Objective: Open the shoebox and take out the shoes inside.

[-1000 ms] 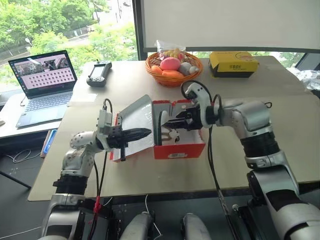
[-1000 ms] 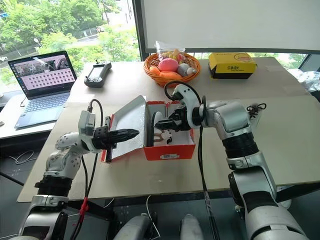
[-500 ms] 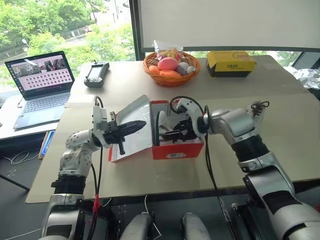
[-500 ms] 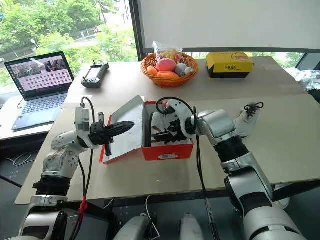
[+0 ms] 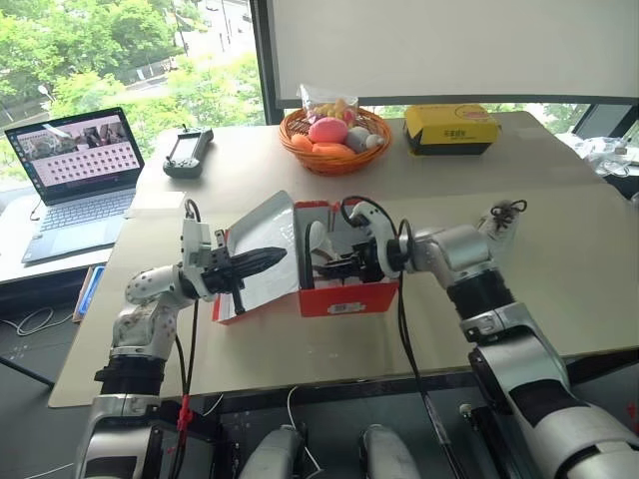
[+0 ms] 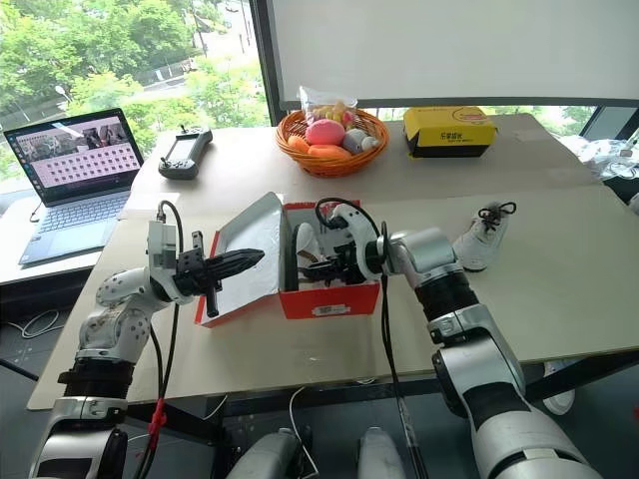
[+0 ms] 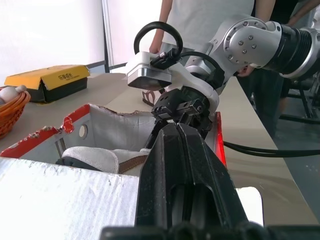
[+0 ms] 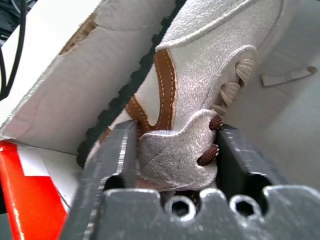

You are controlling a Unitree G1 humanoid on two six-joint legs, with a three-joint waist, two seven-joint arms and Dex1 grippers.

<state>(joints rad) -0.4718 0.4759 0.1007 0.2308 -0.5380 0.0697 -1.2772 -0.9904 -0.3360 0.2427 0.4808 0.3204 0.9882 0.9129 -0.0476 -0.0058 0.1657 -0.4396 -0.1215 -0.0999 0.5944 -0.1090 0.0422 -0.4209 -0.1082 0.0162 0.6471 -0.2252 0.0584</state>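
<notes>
The counter (image 6: 559,289) carries the shoebox (image 6: 334,297) near its front edge, and both arms meet at it. The box stands open, its lid (image 6: 245,249) tipped back toward the left gripper (image 6: 240,261), whose jaws are closed flat together and laid against the lid's white inner face, apparently to keep it from falling shut while the other arm works. The right gripper (image 8: 172,150) reaches down into the box, and its jaws are partly closed on the tongue and collar of a shoe inside (image 8: 200,95), one finger on each side, a hold that suits lifting it straight out. Whether the grip is firm yet is hard to judge. The other shoe (image 6: 481,239) already lies on the counter, well off to the right gripper's outer side, beyond its arm.
</notes>
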